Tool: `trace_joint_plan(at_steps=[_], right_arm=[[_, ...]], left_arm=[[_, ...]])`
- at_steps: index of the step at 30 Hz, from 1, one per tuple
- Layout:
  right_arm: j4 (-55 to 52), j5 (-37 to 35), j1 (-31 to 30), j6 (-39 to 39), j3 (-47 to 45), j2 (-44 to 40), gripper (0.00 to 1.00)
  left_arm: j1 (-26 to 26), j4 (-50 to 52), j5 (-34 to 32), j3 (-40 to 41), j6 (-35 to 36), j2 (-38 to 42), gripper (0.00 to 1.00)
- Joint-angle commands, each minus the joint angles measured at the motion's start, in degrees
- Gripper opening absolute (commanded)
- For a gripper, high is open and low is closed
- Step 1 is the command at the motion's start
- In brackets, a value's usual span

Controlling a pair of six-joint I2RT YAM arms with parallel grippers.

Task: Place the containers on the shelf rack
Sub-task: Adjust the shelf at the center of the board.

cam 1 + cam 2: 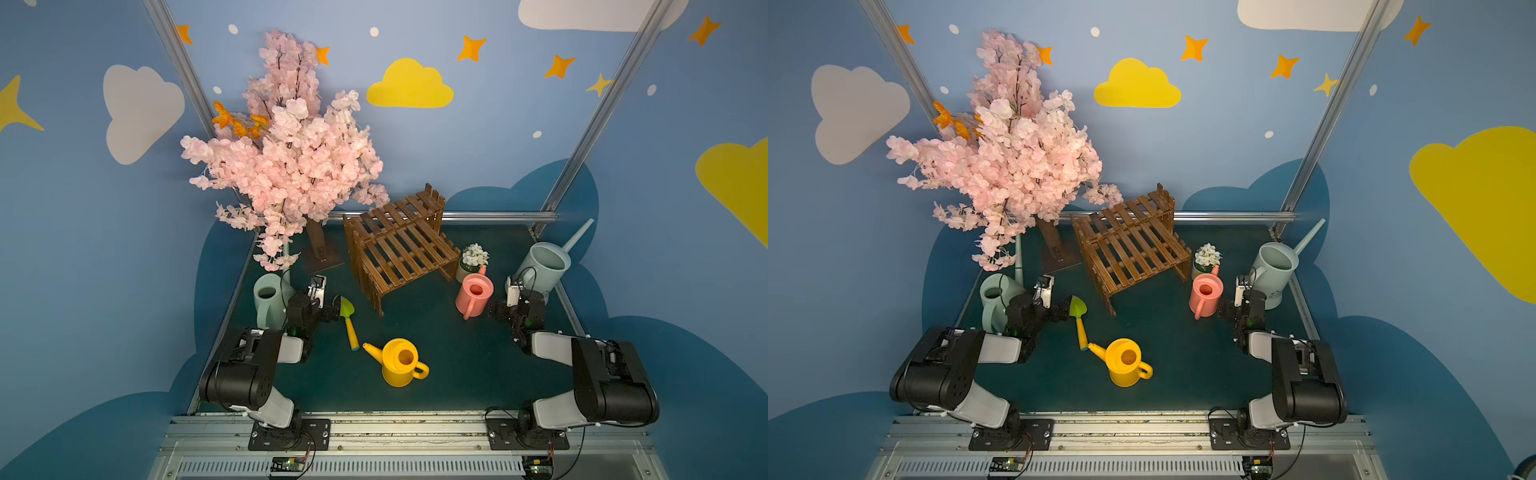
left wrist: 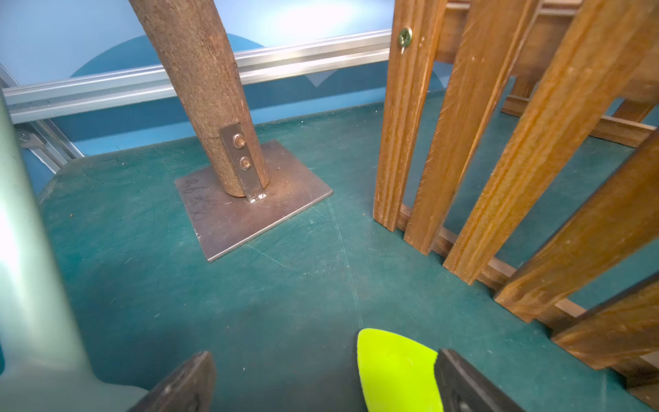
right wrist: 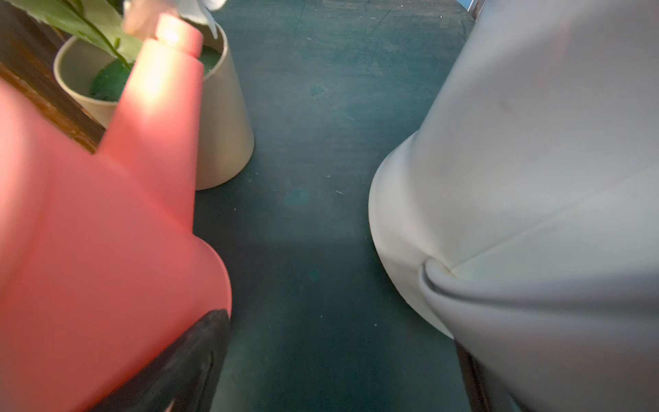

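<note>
The yellow can (image 1: 400, 362), pink can (image 1: 473, 296), green can (image 1: 269, 300) and blue-grey can (image 1: 542, 266) are standing on the mat (image 1: 457, 365) around the shelf rack (image 1: 399, 249), while the left gripper (image 2: 321, 378) and right gripper (image 3: 342, 356) are gaping wide, gripping nothing, the right between pink and blue-grey.

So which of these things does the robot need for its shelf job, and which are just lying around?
For the job:
yellow watering can
pink watering can
pale green watering can
blue-grey watering can
wooden shelf rack

Just lying about:
toy shovel
white-flower pot
pink blossom tree
</note>
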State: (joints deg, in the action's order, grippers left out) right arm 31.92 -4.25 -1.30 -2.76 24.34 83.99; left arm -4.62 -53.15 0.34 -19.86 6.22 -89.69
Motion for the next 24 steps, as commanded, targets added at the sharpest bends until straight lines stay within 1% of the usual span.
trace_joint_plan(at_steps=[1, 13, 15, 17, 19, 24], right_arm=[[3.7, 0.4, -0.4, 0.5, 1.9, 0.3, 0.98], [3.7, 0.6, -0.2, 0.6, 1.9, 0.3, 0.98], [3.9, 0.1, -0.4, 0.6, 1.4, -0.5, 0.98], [4.9, -0.4, -0.4, 0.7, 0.0, -2.0, 0.98], [5.6, -1.3, -0.5, 1.0, -1.4, -4.4, 0.98], [0.0, -2.5, -0.5, 2.4, -2.5, -12.2, 0.98]], left_arm=[[-0.1, -1.4, 0.6, -1.0, 0.6, -0.6, 1.00], [-0.1, -1.6, 0.8, -0.8, 0.6, -0.5, 1.00], [-0.3, -4.5, 1.5, 0.9, 1.4, -0.2, 1.00], [-0.4, -9.2, 1.3, 3.7, 1.3, 1.5, 1.00], [-0.6, -11.5, 1.1, 6.6, 1.4, 4.5, 1.00], [-2.4, -9.2, -0.5, 9.7, 3.1, 13.9, 1.00]])
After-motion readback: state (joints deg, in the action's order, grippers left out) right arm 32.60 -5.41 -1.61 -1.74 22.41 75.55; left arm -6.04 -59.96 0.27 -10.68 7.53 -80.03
